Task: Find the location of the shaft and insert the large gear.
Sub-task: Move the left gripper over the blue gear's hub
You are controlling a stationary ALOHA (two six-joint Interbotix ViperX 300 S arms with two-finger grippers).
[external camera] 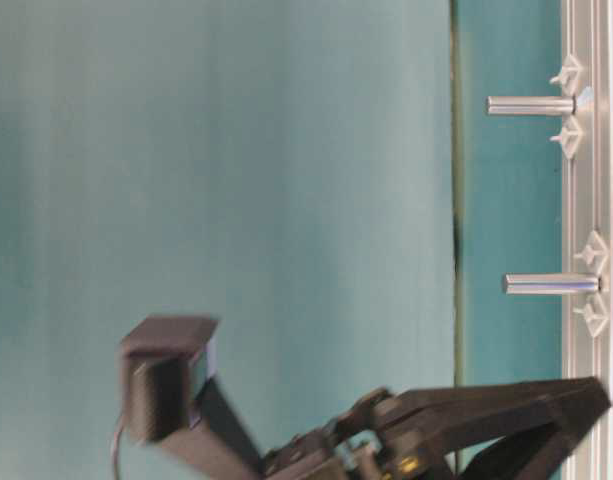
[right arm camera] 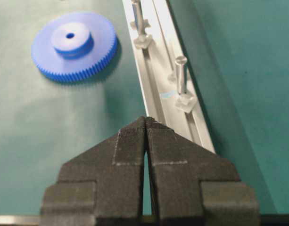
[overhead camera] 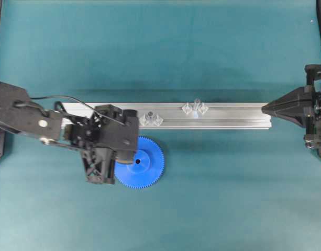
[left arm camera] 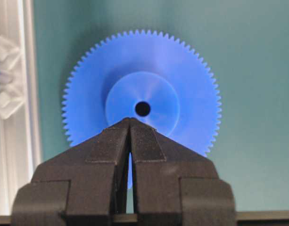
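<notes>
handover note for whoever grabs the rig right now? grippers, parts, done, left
Left gripper: jaws shut, empty, hovering over the large gear, fingertips just short of its hub.
Right gripper: jaws shut, empty, parked at the right end of the aluminium rail.
Large gear: flat on the green mat, hub up, beside the rail's near edge, below the left pin.
Shaft: upright on the rail between clear blocks, bare.
Done: nothing gripped, nothing inserted.
Left: open the left jaws, grip the gear, carry it to the shaft, lower its centre hole onto it.
</notes>
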